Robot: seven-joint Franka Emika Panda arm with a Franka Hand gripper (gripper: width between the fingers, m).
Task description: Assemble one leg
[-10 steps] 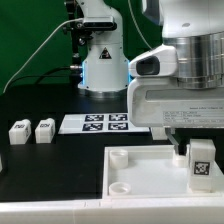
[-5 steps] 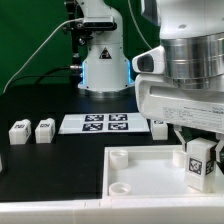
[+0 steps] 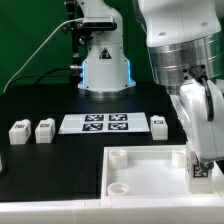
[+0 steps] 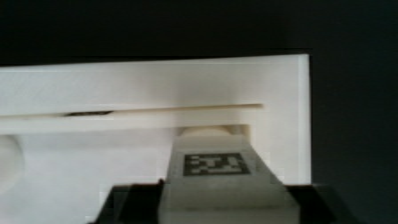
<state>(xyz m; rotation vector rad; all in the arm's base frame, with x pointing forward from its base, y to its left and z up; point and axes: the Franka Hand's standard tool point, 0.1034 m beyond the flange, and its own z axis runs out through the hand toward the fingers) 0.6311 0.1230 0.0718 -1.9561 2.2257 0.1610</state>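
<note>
The gripper [image 4: 214, 190] pinches the leg [image 4: 215, 158], tag face toward the wrist camera, directly over the tray [image 4: 107, 95]. Keep it upright and centred on the socket beneath, which the leg hides, easing down without tilt. Beyond the arm, three spare blocks [image 3: 19, 131] and the marker board [image 3: 105, 123] lie well apart.

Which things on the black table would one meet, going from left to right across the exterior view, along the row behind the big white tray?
First small white block → second small white block → the marker board → third small white block, beside the robot's arm.
</note>
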